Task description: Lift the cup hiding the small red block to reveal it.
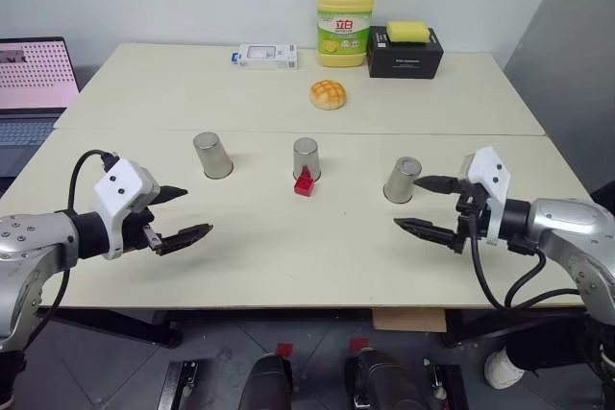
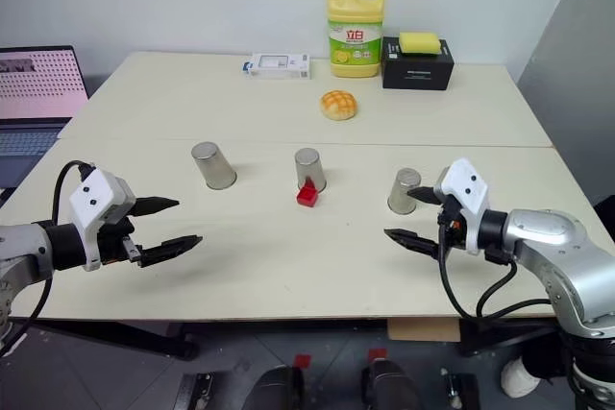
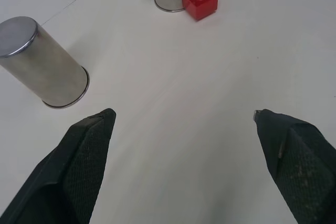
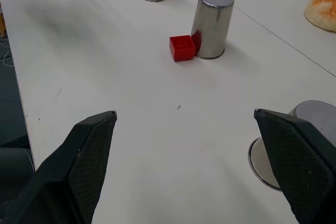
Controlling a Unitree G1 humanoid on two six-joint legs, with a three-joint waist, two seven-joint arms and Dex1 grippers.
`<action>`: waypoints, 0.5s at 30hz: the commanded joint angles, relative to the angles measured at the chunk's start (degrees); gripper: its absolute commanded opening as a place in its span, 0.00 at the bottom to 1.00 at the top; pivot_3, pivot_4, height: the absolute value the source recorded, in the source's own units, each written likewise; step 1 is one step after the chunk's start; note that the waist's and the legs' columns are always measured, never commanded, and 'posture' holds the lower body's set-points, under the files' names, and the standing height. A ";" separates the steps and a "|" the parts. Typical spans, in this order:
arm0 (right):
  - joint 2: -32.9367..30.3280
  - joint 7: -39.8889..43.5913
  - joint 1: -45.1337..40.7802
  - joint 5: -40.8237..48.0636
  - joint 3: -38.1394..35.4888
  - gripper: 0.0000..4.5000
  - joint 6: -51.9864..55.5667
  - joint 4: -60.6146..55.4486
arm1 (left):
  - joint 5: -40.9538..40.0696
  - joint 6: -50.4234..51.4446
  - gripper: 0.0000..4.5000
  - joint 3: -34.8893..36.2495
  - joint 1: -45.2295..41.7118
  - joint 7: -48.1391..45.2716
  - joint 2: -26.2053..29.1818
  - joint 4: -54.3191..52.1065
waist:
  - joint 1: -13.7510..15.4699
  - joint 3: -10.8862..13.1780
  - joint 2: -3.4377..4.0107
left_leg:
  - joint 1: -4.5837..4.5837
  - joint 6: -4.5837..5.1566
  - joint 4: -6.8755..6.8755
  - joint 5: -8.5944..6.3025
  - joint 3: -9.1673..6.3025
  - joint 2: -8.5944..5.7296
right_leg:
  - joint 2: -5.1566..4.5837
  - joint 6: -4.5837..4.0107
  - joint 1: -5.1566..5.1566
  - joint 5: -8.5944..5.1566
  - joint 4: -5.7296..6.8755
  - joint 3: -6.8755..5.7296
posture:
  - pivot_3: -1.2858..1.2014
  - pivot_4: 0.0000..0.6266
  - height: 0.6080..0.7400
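Head views: three inverted steel cups in a row on the cream table (image 1: 288, 266). The small red block (image 1: 304, 183) sits in the open, touching the front of the middle cup (image 1: 307, 158), not under anything. Judging by that, the reveal looks done, or the block is just out beside its cup; nothing obvious left except maybe backing the arms off. Left cup (image 1: 212, 155) and right cup (image 1: 403, 180) stand rim-down, untouched. Left gripper (image 1: 181, 212) hangs over the table's near left, fingers spread wide, empty. Right gripper (image 1: 429, 205) is just beside the right cup, fingers apart, holding nothing. Behind: yellow-orange bun (image 1: 328, 94), yellow soap bottle (image 1: 345, 12), black box (image 1: 405, 52) with a yellow sponge (image 1: 408, 32), white flat box (image 1: 267, 55), laptop (image 1: 35, 84) at far left

Left wrist view: black textured fingers (image 3: 79, 161) wide apart, bare table between them. Left cup nearby, brushed metal, tapered, flat closed base up. Block beyond it, glossy plastic, cube-like with a stud on top, against the middle cup's rim

Right wrist view: same knurled black fingers spread open, nothing gripped. Right cup's rim just beside one finger, whether touching I can't tell. Block flush against the middle cup; bun's crust cross-hatched
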 commanded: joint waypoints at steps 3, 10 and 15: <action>-0.55 0.19 -0.96 0.38 -0.42 0.99 -1.10 -0.83 | -1.15 -0.11 1.00 2.27 -1.29 0.62 -0.12 -1.23 | 0.00 0.00 0.00 | 0.00 0.00 0.00 0.00 -0.01 0.00 | 0.00 0.00 0.00 0.00 0.00 -0.01 | 0.52 0.24 1.00; -0.56 0.10 -1.25 0.37 -0.27 0.99 -1.00 -0.64 | -1.22 0.93 1.00 2.13 -1.66 1.01 0.34 -1.86 | -0.01 0.00 0.00 | 0.00 0.00 0.00 0.00 0.01 0.00 | 0.00 0.00 0.00 0.00 0.00 0.00 | 0.52 0.24 1.00; -0.63 0.13 -1.76 0.17 -0.05 0.99 -1.10 -0.22 | -0.92 1.11 1.00 1.95 -1.01 1.37 0.25 -2.69 | 0.00 0.00 0.00 | 0.00 0.00 0.00 0.00 -0.01 0.00 | 0.00 0.00 0.00 0.00 0.00 -0.01 | 0.52 0.24 1.00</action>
